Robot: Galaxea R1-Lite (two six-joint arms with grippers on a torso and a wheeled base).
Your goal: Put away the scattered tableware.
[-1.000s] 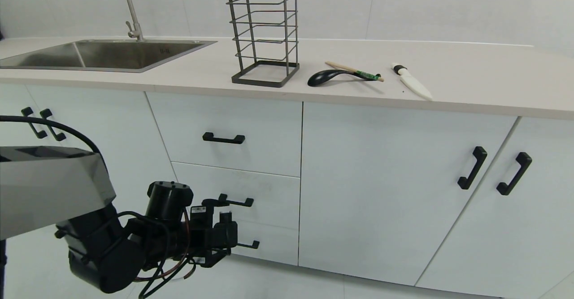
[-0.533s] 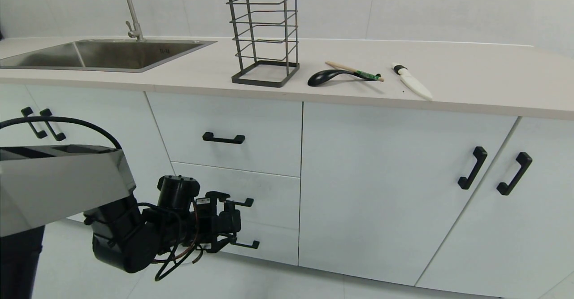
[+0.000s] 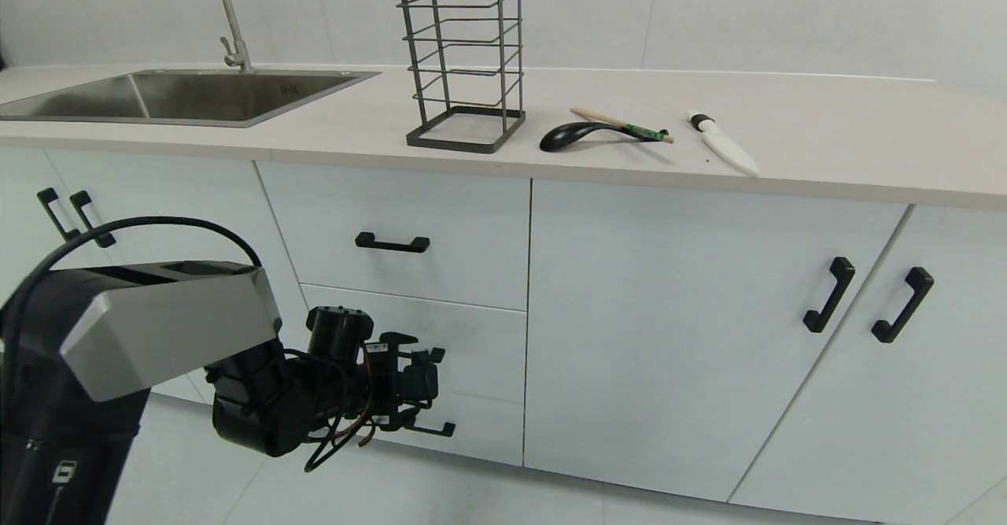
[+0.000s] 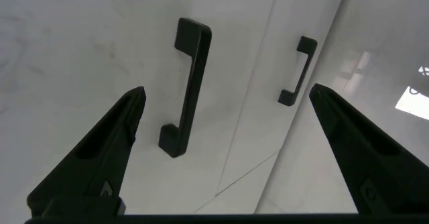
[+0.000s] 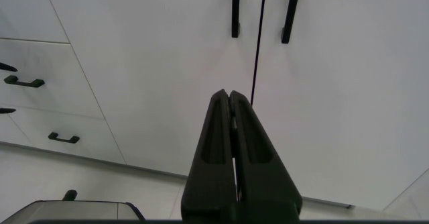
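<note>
Where the task's things lie: on the table (image 3: pixel 826 139), right of centre in the upper half of the head view, well apart from both grippers.
spoon (image 3: pixel 568 136): black, lying flat; bowl toward the rack, handle running right to meet the chopsticks.
chopsticks (image 3: pixel 621 124): wooden with a green band, laid aslant, one end against the end of the spoon's handle.
knife (image 3: pixel 722 144): white with a black band near its far end, flat, just right of the chopsticks and apart from them.
rack (image 3: pixel 464 61): dark wire frame, upright, near the spoon on its left.
sink (image 3: pixel 197 92): steel, upper left, faucet (image 3: pixel 224 9) behind it.
left gripper (image 3: pixel 425 391): lower left, before the lower drawers under the table; jaws wide, holding nothing. In the left wrist view (image 4: pixel 226 93) a black drawer handle (image 4: pixel 186 86) shows in the gap, untouched.
right gripper (image 5: pixel 229 96): jaws pressed together, nothing between them, facing white cabinet doors (image 5: pixel 167 83).
</note>
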